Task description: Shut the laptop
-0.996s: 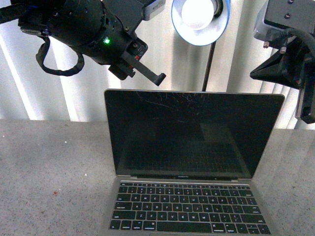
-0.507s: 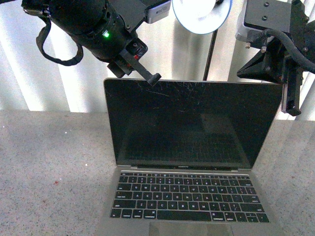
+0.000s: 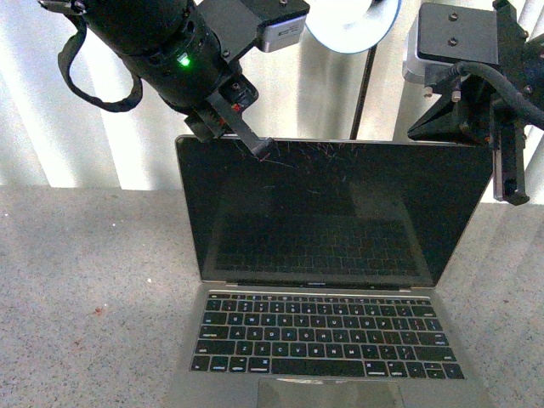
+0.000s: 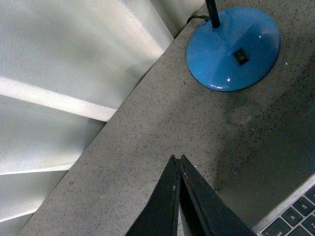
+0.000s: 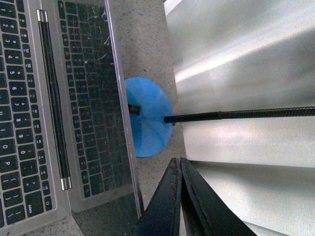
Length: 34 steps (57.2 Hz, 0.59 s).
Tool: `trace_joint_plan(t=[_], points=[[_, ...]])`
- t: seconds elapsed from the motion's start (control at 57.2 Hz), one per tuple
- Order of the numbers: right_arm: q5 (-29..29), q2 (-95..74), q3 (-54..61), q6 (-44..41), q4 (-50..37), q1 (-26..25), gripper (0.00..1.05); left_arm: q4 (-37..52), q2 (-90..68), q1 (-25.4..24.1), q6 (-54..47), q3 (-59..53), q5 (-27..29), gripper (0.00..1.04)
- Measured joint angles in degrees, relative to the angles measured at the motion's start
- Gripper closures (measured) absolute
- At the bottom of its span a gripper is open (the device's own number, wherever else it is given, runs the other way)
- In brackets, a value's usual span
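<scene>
Closing laptop [image 3: 323,255], open at centre of surface [image 3: 85,280]: hook clenched left gripper [image 3: 262,146] behind its eleven o'clock top edge, pull toward six o'clock slowly, avoid slipping off; clenched right gripper [image 3: 508,183] hovering at two o'clock.

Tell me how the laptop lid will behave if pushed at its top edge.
The laptop lid looks thin and rigid, likely pivoting at the hinge, not flexing. The slim base may slide on the speckled table. The screen is scratched, so the left gripper should press gently.
</scene>
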<state>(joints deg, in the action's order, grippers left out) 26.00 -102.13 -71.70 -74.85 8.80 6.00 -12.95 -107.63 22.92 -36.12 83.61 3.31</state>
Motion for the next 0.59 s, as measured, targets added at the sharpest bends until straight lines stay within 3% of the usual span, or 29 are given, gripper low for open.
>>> trace_joint_plan(t=[0.594], points=[[-0.3,-0.2,-0.2,-2.0,3.1,0.3,1.02,-2.6,0.9,0.4,-1.2,-1.5,-0.3,1.01]])
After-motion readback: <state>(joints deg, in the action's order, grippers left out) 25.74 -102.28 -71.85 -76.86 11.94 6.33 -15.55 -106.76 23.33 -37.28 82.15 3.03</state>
